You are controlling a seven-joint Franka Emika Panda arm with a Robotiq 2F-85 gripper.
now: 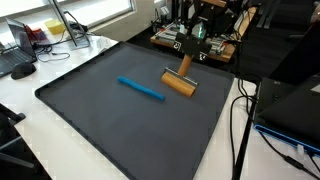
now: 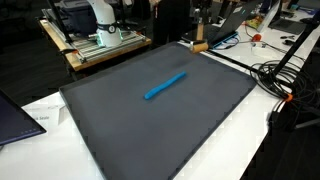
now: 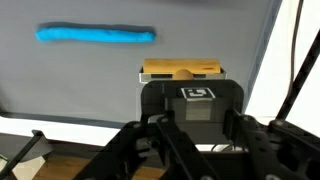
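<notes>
A wooden roller (image 1: 180, 84) is held above the far part of a dark mat (image 1: 120, 120), its upright handle (image 1: 184, 64) caught in my gripper (image 1: 187, 52), which comes down from above and is shut on it. In the wrist view the roller (image 3: 182, 70) lies just beyond the gripper (image 3: 190, 108), and a dark block with a square tag (image 3: 198, 94) fills the gap between the fingers. A blue clay log (image 1: 140, 89) lies flat on the mat a short way from the roller, apart from it; the clay log (image 2: 165, 86) is also in the wrist view (image 3: 97, 35). The roller (image 2: 201, 46) is held up above the mat.
The mat (image 2: 150, 120) lies on a white table (image 1: 60, 55). Cables (image 1: 240, 120) run along one side of the mat, and a bundle of cables (image 2: 280, 75) lies beside it. A cart with white equipment (image 2: 100, 35) and a laptop (image 2: 15, 115) stand near the mat's edges.
</notes>
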